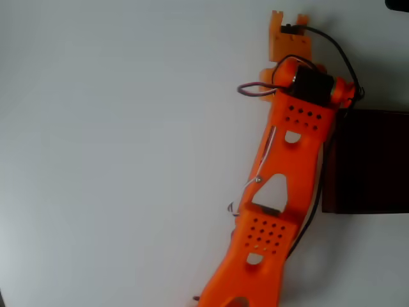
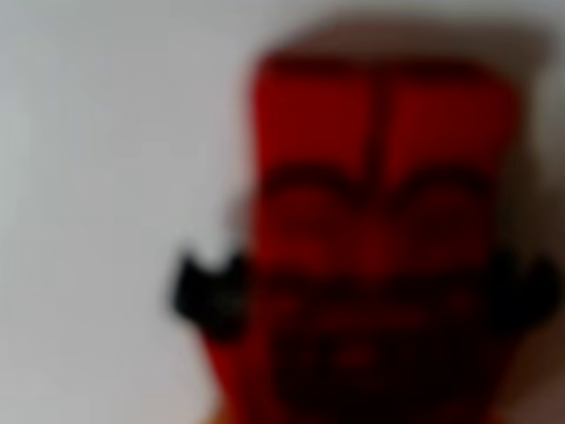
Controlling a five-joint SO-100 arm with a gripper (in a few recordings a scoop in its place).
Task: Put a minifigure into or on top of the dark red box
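A missed pinch is looking likely — the arm is hiding the table below it in the overhead view. In the wrist view the minifigure is sitting blurred, right of centre, close under the gripper; whether its jaws are spread, I can't tell. The box is waiting at the right edge.

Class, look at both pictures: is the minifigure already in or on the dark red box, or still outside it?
Outside. In the wrist view the minifigure lies blurred against the pale table; overhead, the dark red box sits apart at the right edge.
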